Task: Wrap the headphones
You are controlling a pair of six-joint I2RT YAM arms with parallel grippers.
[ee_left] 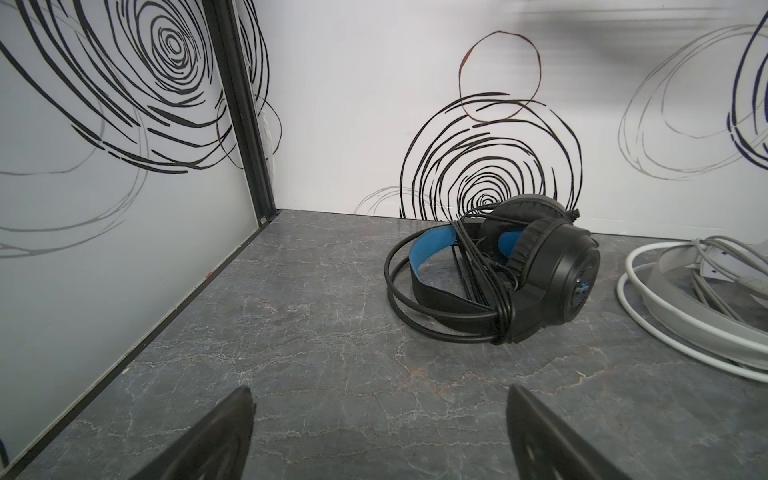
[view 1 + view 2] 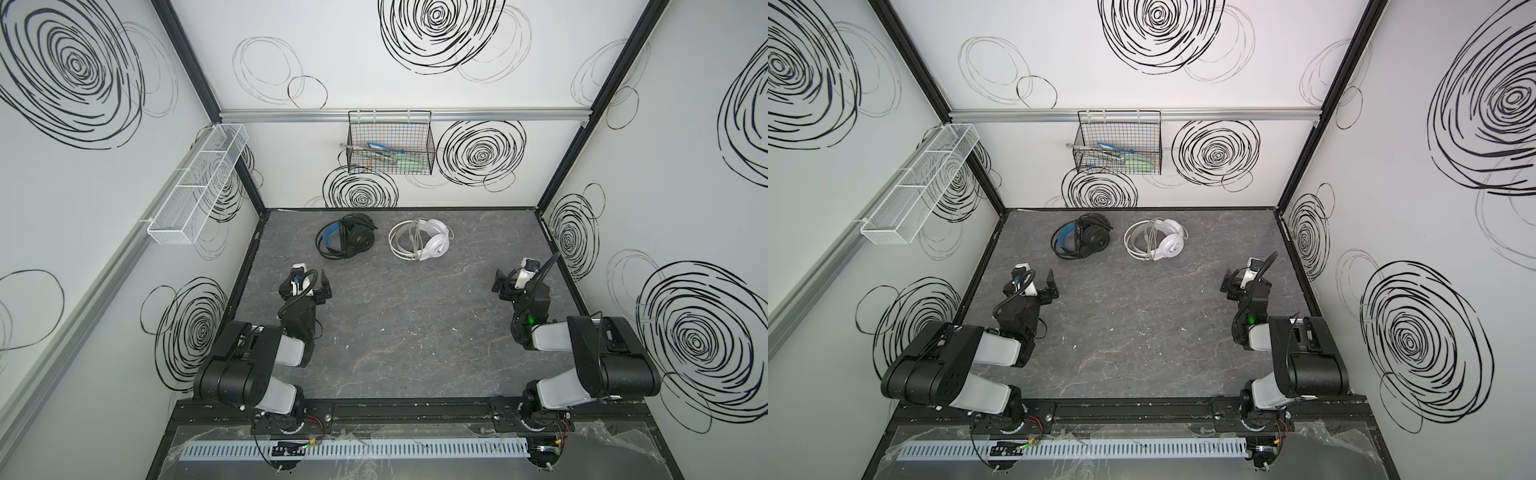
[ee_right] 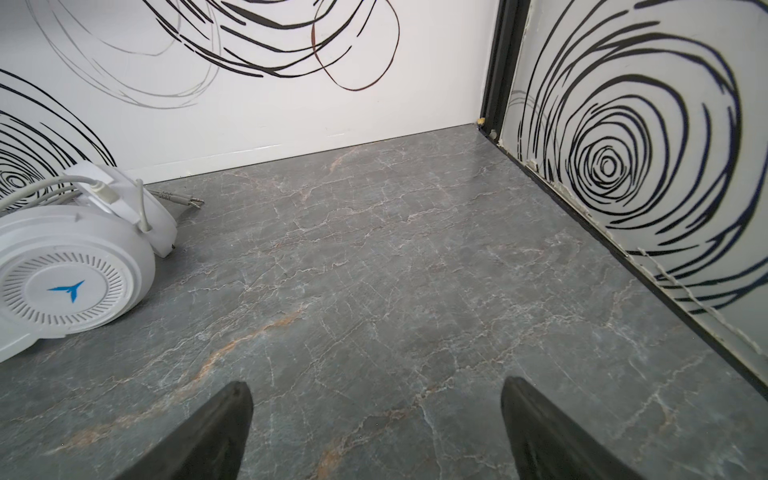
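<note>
Two headphones lie side by side near the back of the table in both top views. The black headphones [image 2: 358, 241] [image 2: 1094, 240] [image 1: 557, 270] have blue inside the headband, and their thin black cable runs in loops round the band. To their right, the white headphones [image 2: 434, 245] [image 2: 1170, 244] [image 3: 70, 286] carry a blue logo, with their white cable lying across the band. My left gripper [image 2: 306, 277] [image 1: 380, 392] is open over bare table, in front of the black pair. On the right side my right gripper [image 2: 515, 276] [image 3: 376, 386] is open too, nothing between its fingers.
The table [image 2: 407, 332] is dark grey marble, walled on three sides. A black wire basket [image 2: 390, 149] with tools hangs on the back wall. A white mesh tray [image 2: 199, 187] hangs on the left wall. A slotted cable duct [image 2: 353, 449] runs along the front.
</note>
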